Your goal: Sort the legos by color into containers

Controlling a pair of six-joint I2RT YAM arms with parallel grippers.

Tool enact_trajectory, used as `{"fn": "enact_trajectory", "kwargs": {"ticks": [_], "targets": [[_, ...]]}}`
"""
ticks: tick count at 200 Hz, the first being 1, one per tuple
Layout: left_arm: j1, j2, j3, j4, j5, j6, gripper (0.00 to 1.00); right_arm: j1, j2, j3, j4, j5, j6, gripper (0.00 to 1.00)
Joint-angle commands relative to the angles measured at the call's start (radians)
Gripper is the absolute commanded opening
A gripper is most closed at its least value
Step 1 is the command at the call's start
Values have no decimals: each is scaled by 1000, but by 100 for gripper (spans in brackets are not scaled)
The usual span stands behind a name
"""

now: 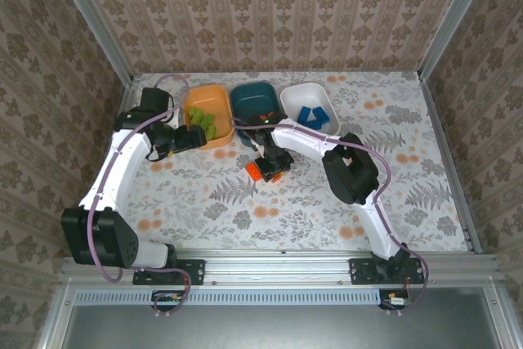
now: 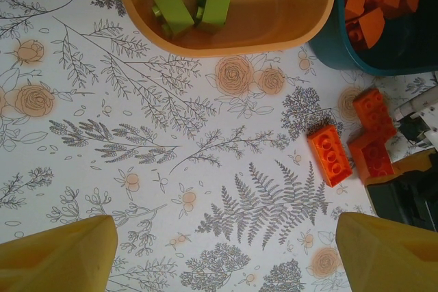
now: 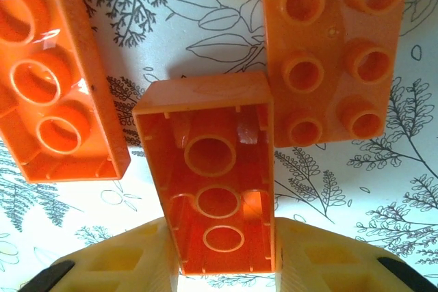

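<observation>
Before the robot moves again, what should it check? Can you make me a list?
1. Right hand has a finger on each side of the orange brick: ok.
2. Brick lifted off the table: cannot tell.
3. Room around it: not ok, the neighbour bricks lie close beside it.
4. Teal bowl is the right home, with orange bricks inside: ok.
5. Left hand out of the way, open over bare table: probably ok.
</observation>
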Motion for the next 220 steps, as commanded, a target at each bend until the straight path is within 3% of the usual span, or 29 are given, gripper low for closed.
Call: {"fn": "enact_trajectory", "kwargs": {"ticks": [1,56,94,125,165,220], "targets": [[10,-22,7,-19,12,-2,84,9,-86,-53,7,-8,-25,36],[10,4,6,5,41,-21,85,-66,-383,-317,119,-211,71,36],[10,41,16,43,97,-54,86,-203,-499,-294,166,-407,202,36],[9,72,16,93,153,-104,86,-274,-480,-188,226,-524,310,35],[7,81,13,124,169,-128,87,-280,-383,-95,232,-571,335,35],[7,74,-30,151,197,-156,88,-280,-268,-68,587,-739,649,36]]}}
